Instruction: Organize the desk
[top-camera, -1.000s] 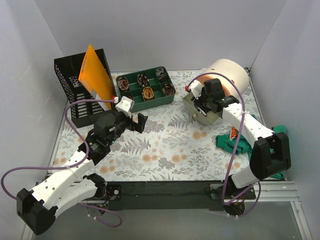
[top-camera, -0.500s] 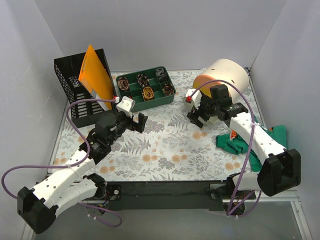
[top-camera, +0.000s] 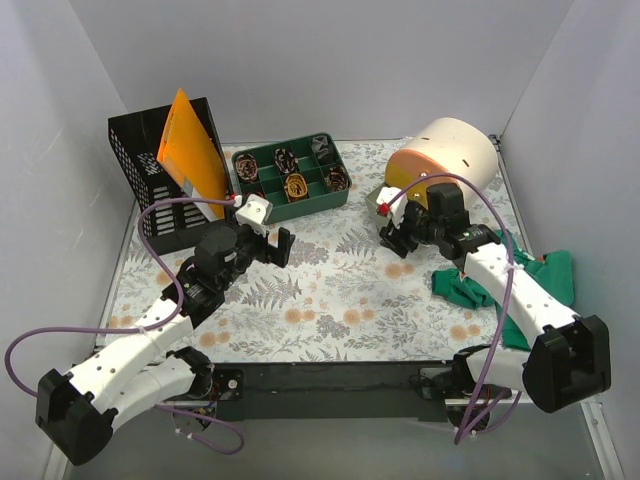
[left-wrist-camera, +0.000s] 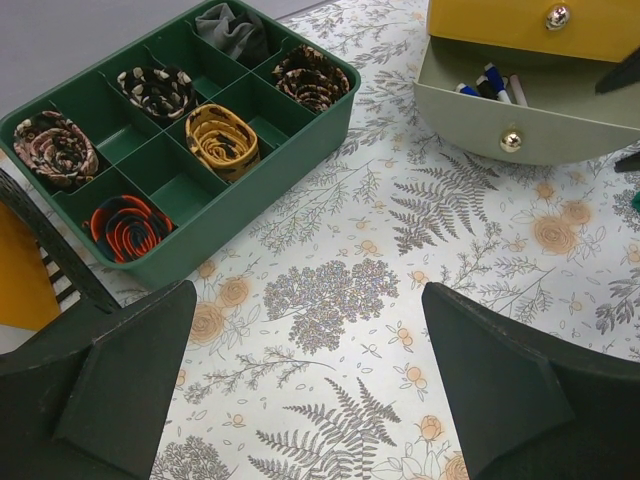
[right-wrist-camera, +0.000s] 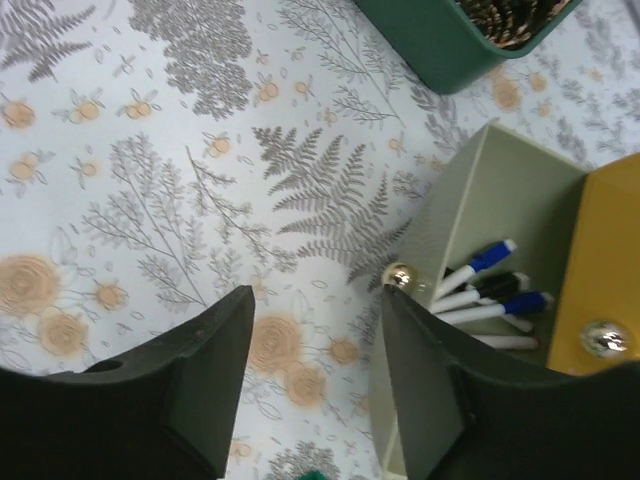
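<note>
The desk (top-camera: 330, 290) is a pale tabletop printed with ferns and orange flowers. My left gripper (top-camera: 283, 246) is open and empty well above it, near the green tray; the left wrist view (left-wrist-camera: 308, 300) shows only desk between its fingers. My right gripper (top-camera: 393, 238) is open and empty in front of a pulled-out grey-green drawer (right-wrist-camera: 490, 200) holding markers (right-wrist-camera: 480, 285). In the right wrist view (right-wrist-camera: 318, 300) its right finger tip sits just below the drawer's brass knob (right-wrist-camera: 400, 275). The drawer (left-wrist-camera: 520, 115) also shows in the left wrist view under a yellow drawer front (left-wrist-camera: 520, 25).
A green compartment tray (top-camera: 312, 206) with rolled ties stands at the back centre. A black mesh basket (top-camera: 140, 160) with an orange folder (top-camera: 190, 150) stands back left. A cream cylinder (top-camera: 455, 150) lies over the drawers back right. A green cloth (top-camera: 470, 285) lies at the right.
My right gripper has drawn back from the drawer toward the near side. Less of the drawer shows from above. My left gripper has shifted only slightly.
</note>
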